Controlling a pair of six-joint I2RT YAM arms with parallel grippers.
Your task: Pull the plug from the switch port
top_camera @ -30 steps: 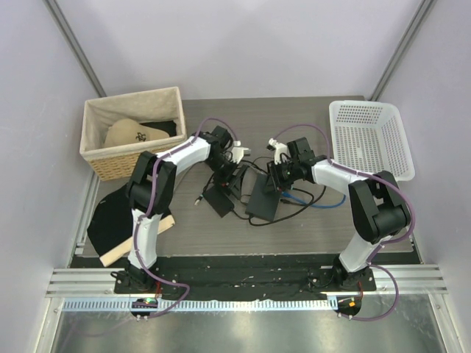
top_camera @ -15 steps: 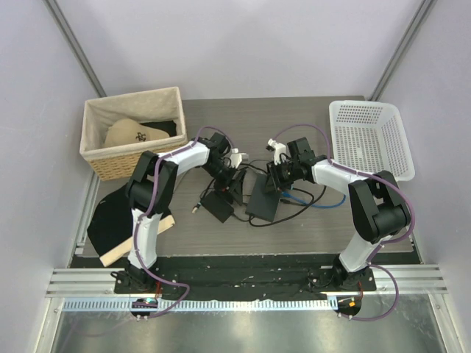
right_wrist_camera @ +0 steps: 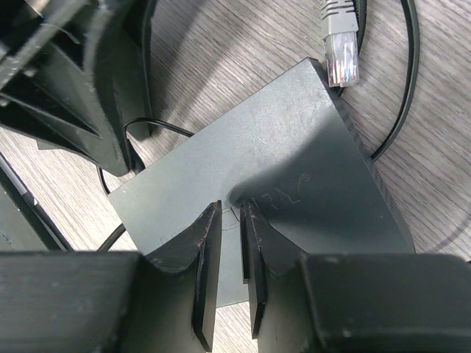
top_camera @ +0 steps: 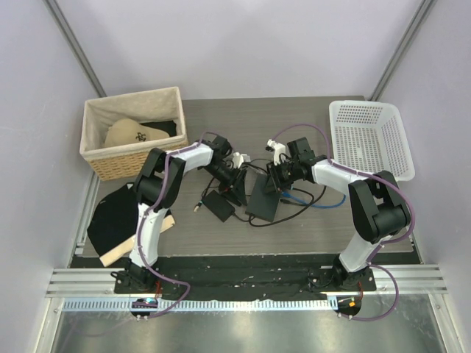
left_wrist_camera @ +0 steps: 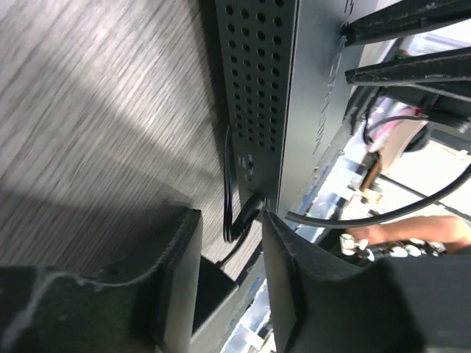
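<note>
The switch is a flat black box point(top_camera: 263, 201) point(right_wrist_camera: 280, 176) lying mid-table. My right gripper point(top_camera: 274, 181) point(right_wrist_camera: 230, 212) rests its tips on the box's top face, its jaws a narrow gap apart with nothing between them. A clear plug with a grey boot point(right_wrist_camera: 343, 50) lies on the table by the box's far corner, outside any port. The blue cable point(top_camera: 305, 200) curls to the right of the box. My left gripper point(top_camera: 237, 182) point(left_wrist_camera: 232, 220) is open at the box's perforated edge point(left_wrist_camera: 257, 81), its jaws either side of a black cord connector point(left_wrist_camera: 252, 209) seated there.
A black adapter brick point(top_camera: 219, 207) with thin black cords lies left of the box. A wicker basket point(top_camera: 132, 134) stands back left and a white plastic basket point(top_camera: 368, 140) back right. A black cloth point(top_camera: 114, 217) lies over a wooden board at the table's left edge.
My left gripper has slid right to the box's edge and its jaws have narrowed. The adapter brick has shifted slightly. The right arm has not moved.
</note>
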